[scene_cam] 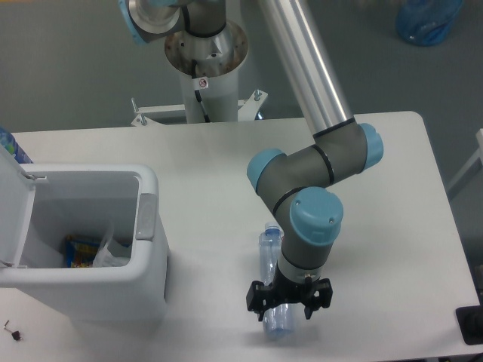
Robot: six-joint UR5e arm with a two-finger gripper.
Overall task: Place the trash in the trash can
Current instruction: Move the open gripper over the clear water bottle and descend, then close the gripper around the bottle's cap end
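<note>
One clear water bottle [269,249] lies on the one white desk [211,162], near its front edge right of centre, and one robot arm [313,170] with one gripper [287,300] reaches over it. One white trash can [148,249] stands at the left with its one lid [13,219] open. Inside it are at least two items, one colourful packet [75,250] and one clear wrapper [108,255]. One blue bag [426,19] sits far right on the floor.

Water bottle [270,264] lying on white table [219,173], gripper [288,300] fingers spread astride it, open trash can [90,249] left
</note>
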